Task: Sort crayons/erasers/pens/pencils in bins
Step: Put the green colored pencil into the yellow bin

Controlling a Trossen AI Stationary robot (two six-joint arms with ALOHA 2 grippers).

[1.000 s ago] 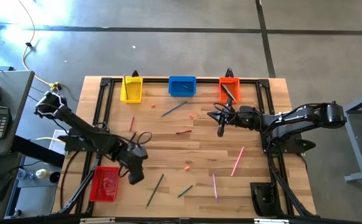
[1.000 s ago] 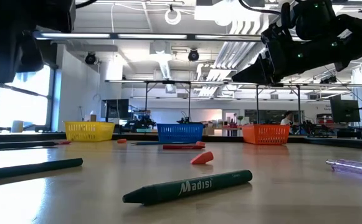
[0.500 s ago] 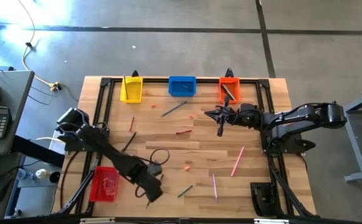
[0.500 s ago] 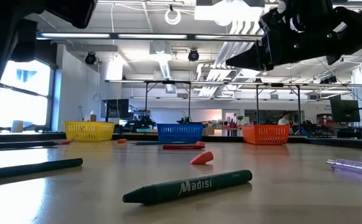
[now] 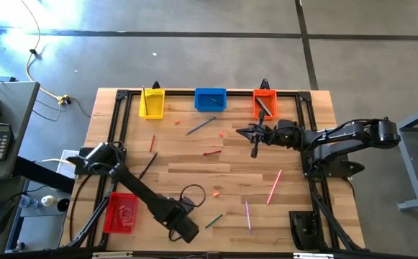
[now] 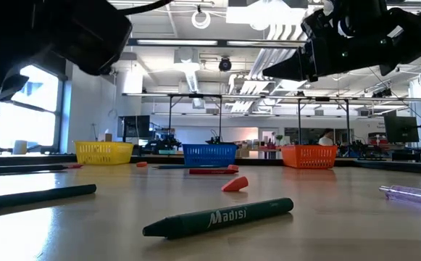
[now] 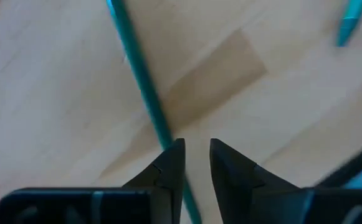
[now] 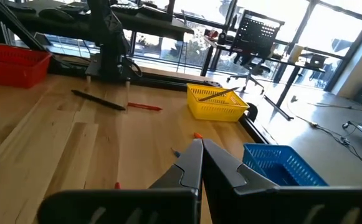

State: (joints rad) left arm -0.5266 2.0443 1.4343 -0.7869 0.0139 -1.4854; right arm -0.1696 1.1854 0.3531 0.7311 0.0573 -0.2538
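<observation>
Room: open workshop behind the pale wooden slatted table (image 5: pixel 194 165); windows and ceiling lights show in the low view.
Bins: yellow plastic tray (image 5: pixel 152 103), blue plastic tray (image 5: pixel 210 99) and orange plastic tray (image 5: pixel 264 102) stand along the table's 12 o'clock edge; red plastic tray (image 5: pixel 120 213) sits near 8 o'clock.
Loose items: long dark green pencil (image 7: pixel 144 87) lies at about 6 o'clock; short green crayon (image 6: pixel 219 217) near it; one bright pink pen and one purple pen around 4 to 5 o'clock; small pink-red eraser (image 6: pixel 235 184) near centre; more sticks scattered toward 11 and 12 o'clock.
Left arm pose: stretched low toward 6 o'clock, left gripper (image 7: pixel 195 163) directly over the green pencil, fingers a narrow gap apart, holding nothing; the pencil runs under the gap.
Right arm pose: reaching in from 3 o'clock, right gripper (image 8: pixel 200 160) hovering beside the orange tray, fingers pressed together on nothing visible.
Risk, as I judge it: the narrow gap may land a fingertip on the thin pencil and roll it away, or pinch it off-centre so it tilts in the grip.
Second risk: the neighbouring crayon lies near; a wide sweep could knock it.
</observation>
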